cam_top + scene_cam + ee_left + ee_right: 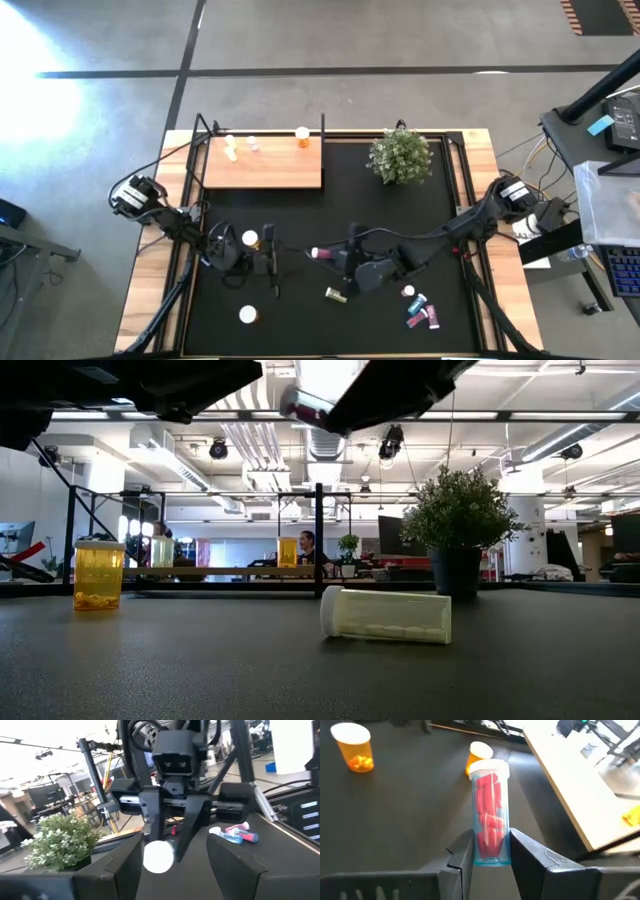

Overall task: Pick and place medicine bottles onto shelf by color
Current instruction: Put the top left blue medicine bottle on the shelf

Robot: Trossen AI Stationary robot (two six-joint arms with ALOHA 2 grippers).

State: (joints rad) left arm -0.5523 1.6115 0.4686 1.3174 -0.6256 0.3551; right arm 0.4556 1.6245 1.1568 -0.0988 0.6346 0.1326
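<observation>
Right wrist view shows the right gripper [490, 851] pinching a pink-filled bottle [490, 817], its long axis pointing ahead; the shelf [262, 160] probably lies beyond the nearer left arm.

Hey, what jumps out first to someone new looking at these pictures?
The right gripper holds a clear, white-capped bottle of red pills above the black mat. Behind it, the light-wood shelf already carries a few small bottles, with a green bushy plant beside it.
</observation>
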